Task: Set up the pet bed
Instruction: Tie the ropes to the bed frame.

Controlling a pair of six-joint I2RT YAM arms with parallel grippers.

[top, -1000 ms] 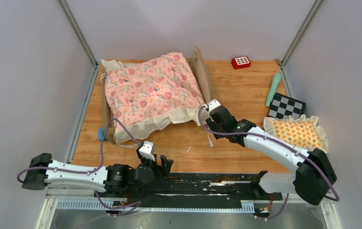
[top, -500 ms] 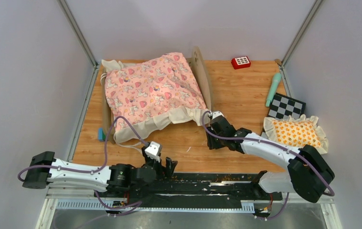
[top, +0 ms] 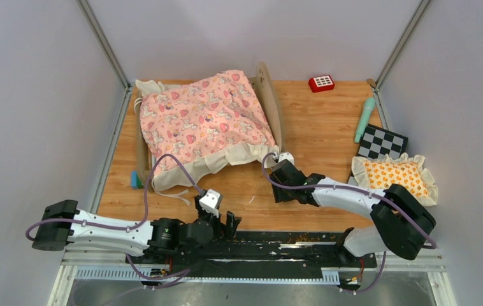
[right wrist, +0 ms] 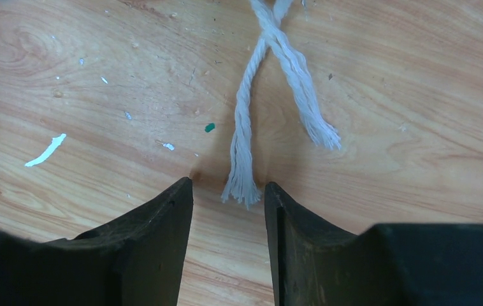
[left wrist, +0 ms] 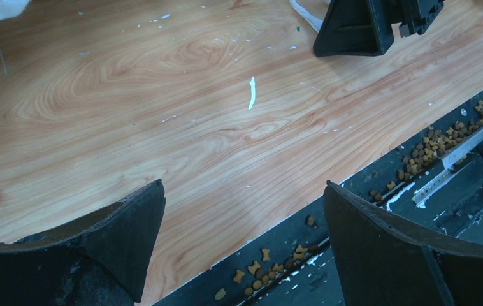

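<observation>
The pet bed [top: 202,121] stands at the back left, its pink unicorn quilt draped over it with the cream ruffle [top: 216,162] hanging over the near side. The wooden headboard [top: 271,102] stands on the bed's right; the mattress is hidden. My right gripper [top: 278,191] is low on the table by the bed's near right corner, jaws partly open. In the right wrist view, the frayed ends of two crossed white cords [right wrist: 245,140] lie just ahead of its tips [right wrist: 228,185]. My left gripper [top: 229,223] is wide open and empty at the table's near edge [left wrist: 244,185].
An orange-patterned frilled pillow [top: 397,177] lies at the right, with a checkerboard [top: 382,141], a teal stick [top: 364,118] and a red keypad toy [top: 321,83] behind it. A small blue thing [top: 135,180] lies left of the bed. Kibble [left wrist: 443,143] lies in the black rail.
My right gripper has moved nearer and slightly left, down to the table at the cord ends. My left gripper has shifted a little to the right.
</observation>
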